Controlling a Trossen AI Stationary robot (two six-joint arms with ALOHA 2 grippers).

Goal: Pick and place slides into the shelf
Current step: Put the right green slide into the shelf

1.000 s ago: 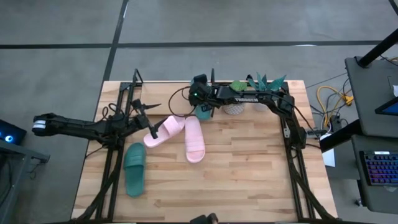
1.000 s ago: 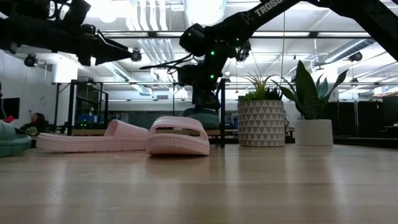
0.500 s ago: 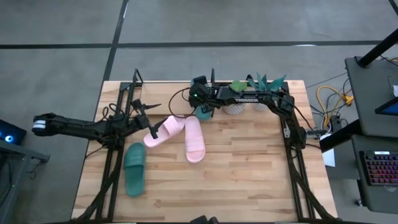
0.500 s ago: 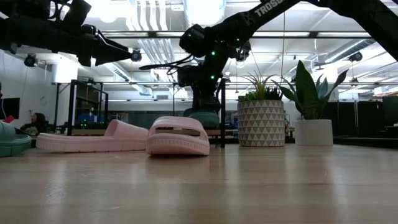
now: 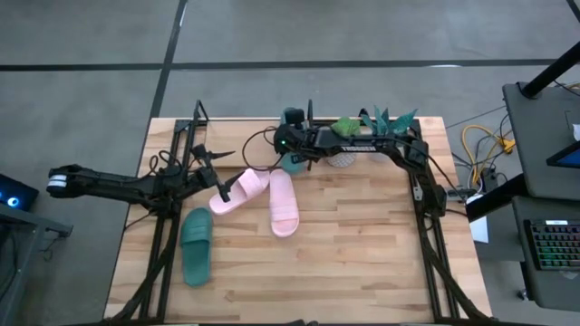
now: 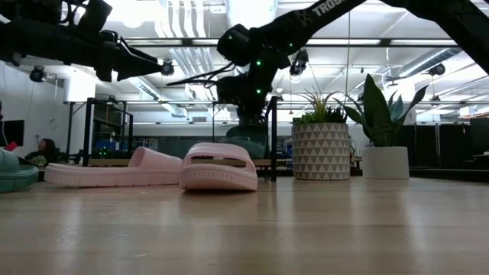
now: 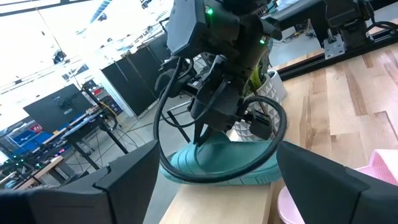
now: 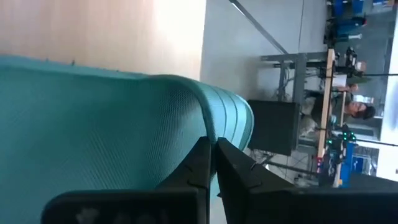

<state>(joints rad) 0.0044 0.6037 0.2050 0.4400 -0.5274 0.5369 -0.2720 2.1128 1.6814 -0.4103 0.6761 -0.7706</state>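
A dark teal slide [image 7: 217, 165] lies sole down on the shelf's wooden board [image 7: 211, 202], at the right end of the shelf [image 5: 195, 136] by the table's far edge. My right gripper [image 7: 200, 138] is shut and points down just over its strap. My left gripper [image 5: 219, 174] hangs open above the table's left part, beside two pale pink slides [image 5: 240, 192] [image 5: 283, 204] lying on the table. The left pink one leans on the other. A second teal slide [image 5: 197, 246] lies near the table's left edge. My right gripper stands with its shut fingertips [image 8: 212, 149] right at the teal slide's strap [image 8: 186, 106], coming from above. Nothing shows between the fingers. I cannot tell whether the tips touch the strap. The slide rests flat on the shelf board.
Two potted plants [image 5: 343, 145] [image 5: 390, 127] stand at the far right of the table, close to my right arm. The shelf's black posts [image 6: 271, 137] rise beside the placed slide. Bare wood lies over the near half of the table [image 5: 344, 263].
My right gripper has risen a little and drawn slightly back from the shelf toward the near edge, uncovering the far end of the teal slide. The slide has shifted a little on the shelf.
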